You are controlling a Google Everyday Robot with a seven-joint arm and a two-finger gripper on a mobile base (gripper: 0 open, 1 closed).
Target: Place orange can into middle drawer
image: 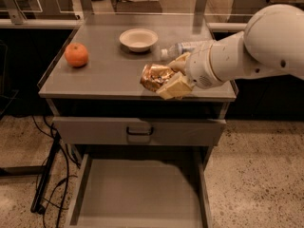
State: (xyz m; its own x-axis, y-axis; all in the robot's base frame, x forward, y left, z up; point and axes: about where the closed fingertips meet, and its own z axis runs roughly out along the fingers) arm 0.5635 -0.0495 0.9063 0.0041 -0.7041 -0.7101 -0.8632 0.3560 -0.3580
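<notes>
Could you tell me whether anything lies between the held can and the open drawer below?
The claw holds the can over the tabletop, near its front edge; the tabletop and the shut drawer front lie directly below. Forward of them, nothing visible blocks the open drawer.
</notes>
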